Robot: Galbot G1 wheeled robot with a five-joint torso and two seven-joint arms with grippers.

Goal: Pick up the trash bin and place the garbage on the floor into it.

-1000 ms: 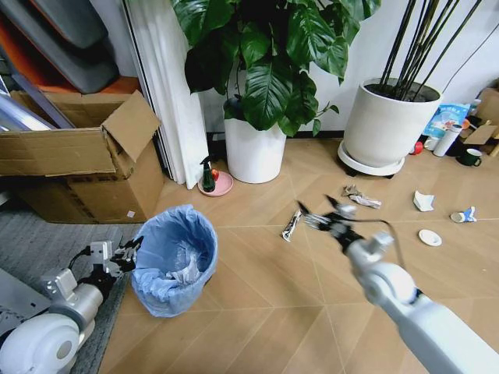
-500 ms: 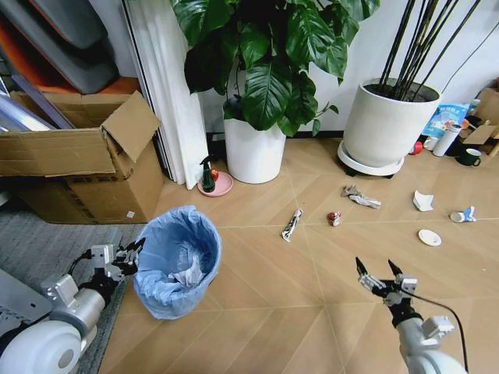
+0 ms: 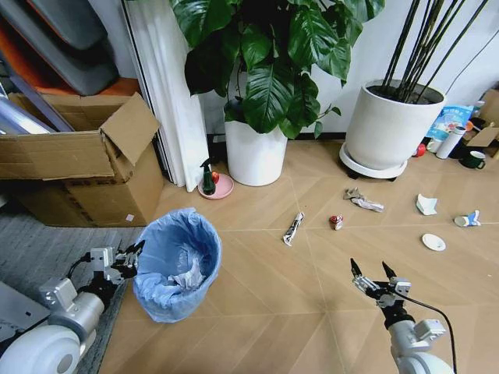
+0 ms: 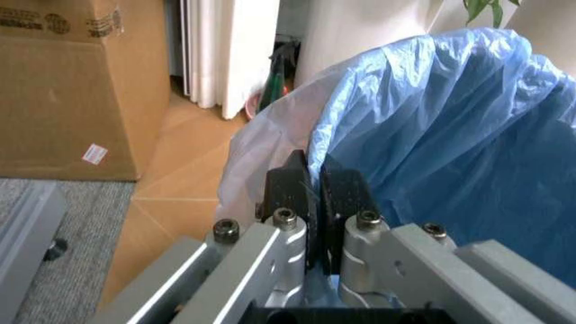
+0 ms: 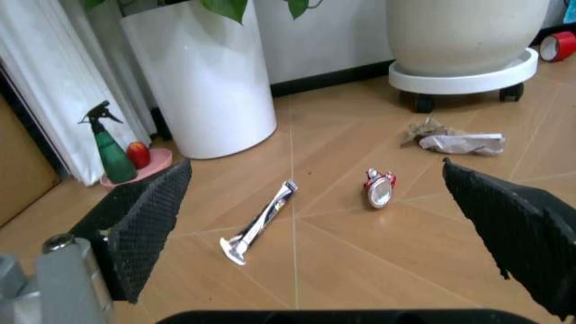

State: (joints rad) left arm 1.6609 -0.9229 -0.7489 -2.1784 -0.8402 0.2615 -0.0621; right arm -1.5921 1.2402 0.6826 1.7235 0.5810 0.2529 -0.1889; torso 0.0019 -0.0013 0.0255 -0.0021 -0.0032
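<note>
**Left claw pinches the bin's rim; right claw hangs spread above bare floor**

The trash bin (image 3: 176,263) is held up off the floor (image 3: 265,312) at the robot's left, just beside the edge of a grey mat (image 3: 31,245). Its crinkled light-blue bag (image 4: 450,128) folds over the rim, and some pale crumpled paper lies inside. The left claw (image 3: 125,260) sits at the bin's near-left rim; in the left wrist view its two dark fingers (image 4: 288,189) are pressed together on the bag-covered rim (image 4: 311,162).

The right claw (image 3: 373,274) hangs low over bare floor at the robot's right, its fingers spread wide and holding nothing. In the right wrist view both dark pads (image 5: 148,223) frame the floor ahead.

The garbage lies scattered farther out, well apart from the bin. A long silvery wrapper (image 3: 292,228) lies nearest, between the bin and the rest. Near it lies a small red-and-white scrap (image 3: 336,221), then a crumpled grey-white wad (image 3: 362,201) close to the large white plant pot (image 3: 383,128). Farther right are a torn white paper (image 3: 426,205), a white disc (image 3: 433,242) and a blue-and-white packet (image 3: 467,220).

Behind the bin stands a leafy plant in a tall white pot (image 3: 256,153), with a green spray bottle (image 3: 208,176) on a pink dish beside it. An open cardboard box (image 3: 86,164) sits to the left.
</note>
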